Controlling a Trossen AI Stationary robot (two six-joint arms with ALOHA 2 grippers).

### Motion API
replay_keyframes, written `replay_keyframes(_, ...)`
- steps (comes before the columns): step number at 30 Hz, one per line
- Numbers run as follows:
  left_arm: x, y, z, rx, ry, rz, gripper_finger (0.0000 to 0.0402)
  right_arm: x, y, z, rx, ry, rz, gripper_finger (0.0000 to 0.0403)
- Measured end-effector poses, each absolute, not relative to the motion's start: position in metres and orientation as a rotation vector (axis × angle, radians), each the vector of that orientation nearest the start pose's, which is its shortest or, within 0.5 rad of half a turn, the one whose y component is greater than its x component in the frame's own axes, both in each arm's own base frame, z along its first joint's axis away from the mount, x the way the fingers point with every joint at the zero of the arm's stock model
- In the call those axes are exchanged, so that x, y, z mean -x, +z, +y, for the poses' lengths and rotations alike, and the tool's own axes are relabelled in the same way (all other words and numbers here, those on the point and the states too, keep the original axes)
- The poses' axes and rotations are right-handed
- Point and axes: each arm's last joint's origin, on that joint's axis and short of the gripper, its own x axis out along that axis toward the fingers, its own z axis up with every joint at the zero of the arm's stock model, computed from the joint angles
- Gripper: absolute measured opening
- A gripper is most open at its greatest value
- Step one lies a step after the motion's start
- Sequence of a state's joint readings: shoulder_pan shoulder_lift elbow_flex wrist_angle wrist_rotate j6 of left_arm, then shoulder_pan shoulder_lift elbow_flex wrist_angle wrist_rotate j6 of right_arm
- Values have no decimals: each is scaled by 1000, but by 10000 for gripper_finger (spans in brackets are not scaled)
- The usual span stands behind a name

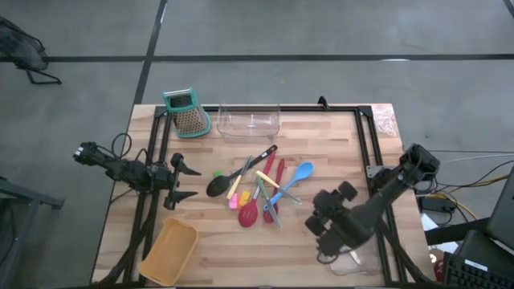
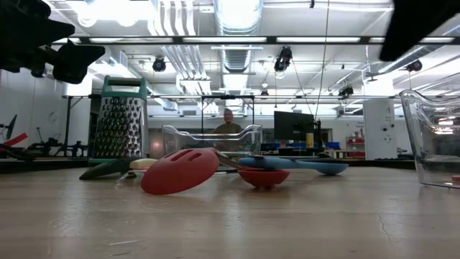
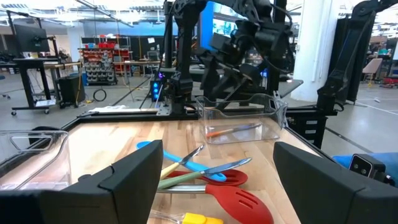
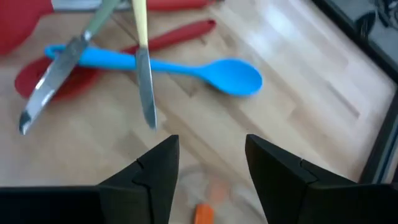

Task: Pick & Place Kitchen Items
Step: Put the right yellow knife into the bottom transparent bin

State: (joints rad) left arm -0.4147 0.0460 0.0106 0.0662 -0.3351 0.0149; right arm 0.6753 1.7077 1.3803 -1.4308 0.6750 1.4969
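The kitchen items lie in a loose pile at the table's middle: a black ladle (image 1: 218,186), a blue spoon (image 1: 297,175), a red slotted spatula (image 1: 249,213), knives and coloured-handled tools, and a small green piece (image 1: 217,172). My left gripper (image 1: 183,181) is open and empty, level, left of the pile and pointing at it; its fingers frame the pile in the left wrist view (image 3: 217,186). My right gripper (image 4: 211,168) is open and empty, right of the pile over the near-right clear bin (image 1: 345,258). An orange piece (image 4: 202,213) shows below its fingers, and the blue spoon (image 4: 186,67) lies beyond them.
A teal-topped metal grater (image 1: 189,112) stands at the far left. A clear bin (image 1: 249,122) stands at the far middle. A tan bin (image 1: 170,253) sits at the near left. Black frame rails (image 1: 369,152) run along the table's edges. A person shows in the room behind (image 2: 228,124).
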Motion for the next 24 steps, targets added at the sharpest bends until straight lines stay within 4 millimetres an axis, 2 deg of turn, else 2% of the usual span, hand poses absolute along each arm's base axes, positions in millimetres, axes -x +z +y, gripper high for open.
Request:
replay_keyframes(14,-94,170,-31,-4,-79,-29,312,-298,256,99,-140,-832,981,143)
replay_keyframes(24,-94,170,-31,-4,-80,-30,312,-330,250,50,-217,-668,1051,161)
